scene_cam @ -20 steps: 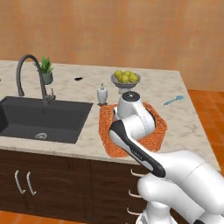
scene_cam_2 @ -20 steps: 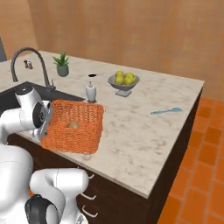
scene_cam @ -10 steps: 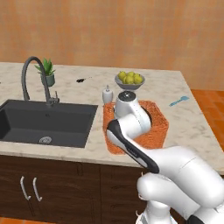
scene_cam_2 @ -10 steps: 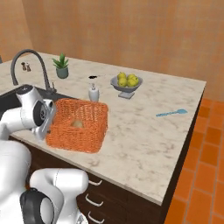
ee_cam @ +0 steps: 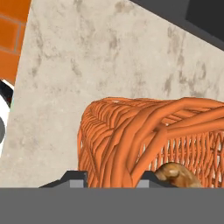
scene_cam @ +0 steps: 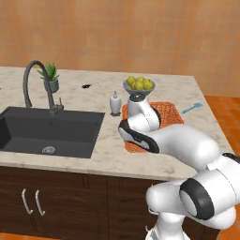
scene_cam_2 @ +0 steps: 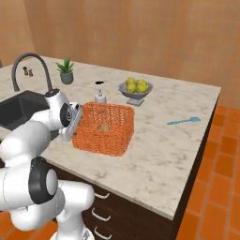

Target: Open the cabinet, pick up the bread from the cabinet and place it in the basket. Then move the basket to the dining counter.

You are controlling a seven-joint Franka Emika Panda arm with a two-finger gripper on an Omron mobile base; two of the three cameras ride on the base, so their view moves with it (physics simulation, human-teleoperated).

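I see open dining counter [scene_cam_2: 154, 159] right of the basket [scene_cam_2: 105, 129]; soap bottle [scene_cam_2: 99, 95] and fruit bowl [scene_cam_2: 135, 90] crowd behind it.

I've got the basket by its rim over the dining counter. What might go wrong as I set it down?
The gripper pinches only the near wall of the basket, so the basket may tilt or slip as it lowers. The bread lies loose inside and could roll. The soap bottle and fruit bowl stand just beyond the far rim, and the sink lies to the left; a sideways swing could knock them.
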